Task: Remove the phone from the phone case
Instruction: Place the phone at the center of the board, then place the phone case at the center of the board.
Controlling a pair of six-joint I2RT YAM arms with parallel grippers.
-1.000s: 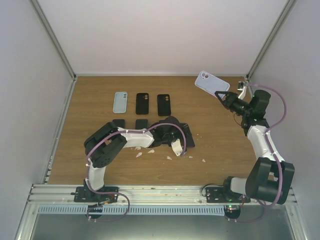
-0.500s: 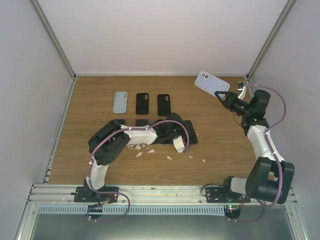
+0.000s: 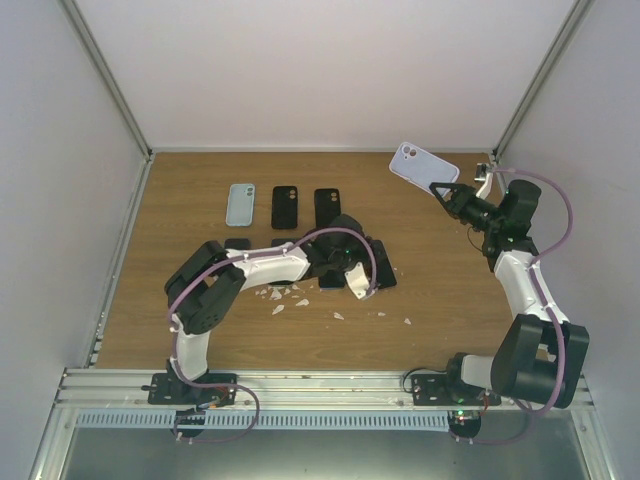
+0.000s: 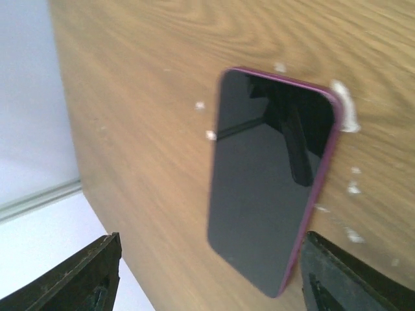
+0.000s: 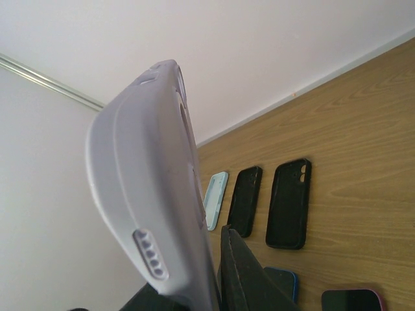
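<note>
1. Worktop (image 3: 450, 300): wood grain, white walls on three sides.
2. Right arm (image 3: 520, 285): reaches up toward the far right corner. Right gripper (image 3: 441, 189) is clamped on the lilac case (image 3: 422, 166), which is held in the air and tilted.
3. Left arm (image 3: 250, 268): bent in to mid-worktop. Left gripper (image 4: 211, 259) has its jaws wide apart and grips nothing; its two dark fingers straddle the phone without touching it.
4. Lilac case, right wrist view only: smooth matte shell with rounded corners, side button bumps and a row of small holes on one edge (image 5: 146, 181). The top view gives just its back and camera cutout.
5. Phone (image 4: 269, 188): flat on mid-worktop, glossy black screen up, magenta rim. It is clearest in the left wrist view; in the top view the wrist covers part of it.
6. Row near the far edge, left of middle: blue case (image 3: 240, 204) and two black cases (image 3: 285, 207) (image 3: 328, 208), all rounded rectangles, apart.
7. White flakes (image 3: 338, 316): scattered mid-worktop, some just beside the phone.
</note>
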